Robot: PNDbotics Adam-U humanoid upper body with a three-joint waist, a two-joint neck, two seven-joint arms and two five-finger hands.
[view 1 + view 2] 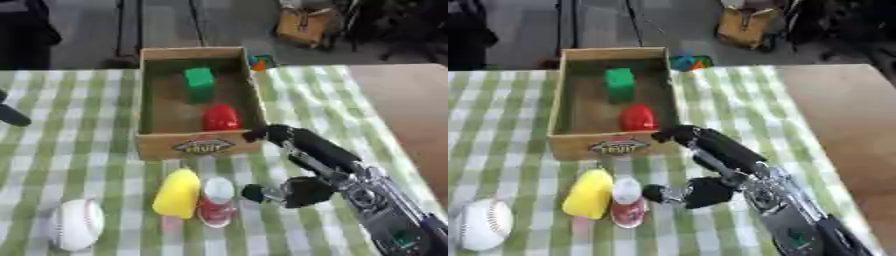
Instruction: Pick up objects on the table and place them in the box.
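Fingers [284, 135] of the right hand [302, 170] reach out long and fairly straight toward the near right corner of the box [150, 95], their tips just beside that corner, while the thumb [262, 193] points left toward the small bottle [216, 202]; nothing is pinched between them. From the left eye view, the cardboard box stands open at the middle of the far table [79, 130] edge, a printed label on its near wall, and inside it lie a green block [199, 78] toward the back and a red thing [220, 118] against the near wall. Near the front, a yellow thing [178, 193] lies touching the bottle, which has a white cap and a red body, and a baseball [76, 224] sits well apart to the left near the bottom edge. Open checked cloth spreads left of the box and between box and ball; to the right the cloth ends and bare brown tabletop [407, 110] runs to the edge. A dark rounded tip [12, 116] shows at the left edge, too little to tell its fingers. From the right eye view, the same hand [719, 172] shows its thumb tip close to the bottle [627, 202] but apart from it, the yellow thing [589, 194] leaning against the bottle's left side, and the baseball [483, 224] near the lower left corner. Small coloured things [688, 62] lie just past the box's far right corner.
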